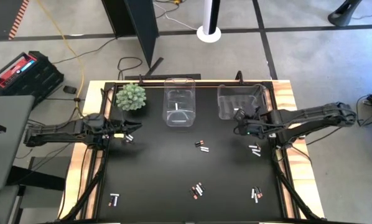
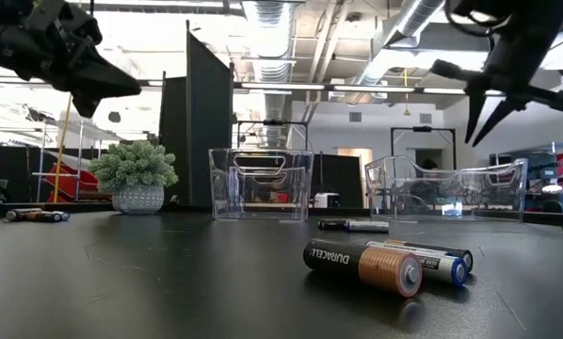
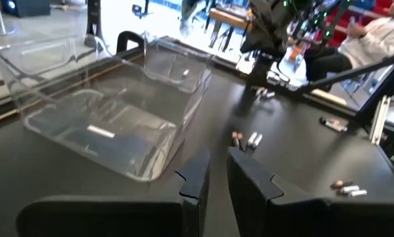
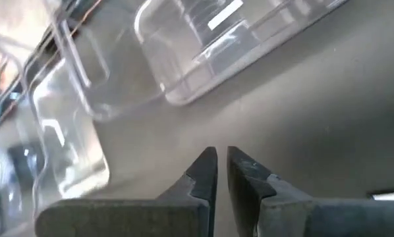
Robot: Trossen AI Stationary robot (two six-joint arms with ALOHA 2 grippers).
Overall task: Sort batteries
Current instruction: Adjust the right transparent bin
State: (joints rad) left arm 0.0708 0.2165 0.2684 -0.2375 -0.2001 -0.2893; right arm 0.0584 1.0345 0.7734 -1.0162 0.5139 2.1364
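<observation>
Nearest the low camera lie three batteries (image 2: 387, 266) on the black table (image 2: 168, 282): a dark cell with a copper end marked DURACELL, and touching it behind, a silver-white one with a blue tip and another dark one. From above I see more small clusters scattered on the table, all on the near side of the left clear bin (image 1: 179, 109): one group just below it (image 1: 201, 146), one group further toward the front edge (image 1: 196, 190), one at the front left corner (image 1: 114, 200), two off to the right (image 1: 255, 149). Inside that bin is only a white label (image 1: 176, 108). Right clear bin (image 1: 239, 101) looks empty through the walls.

Right gripper (image 4: 221, 164) hovers beside the right bin, jaws nearly together with only a narrow slit, nothing between them. Left gripper (image 3: 217, 172) hangs well left of the left bin, near the potted plant (image 1: 130, 97), jaws likewise a slim gap apart, empty. Cell labels in the overhead view are too small to read.
</observation>
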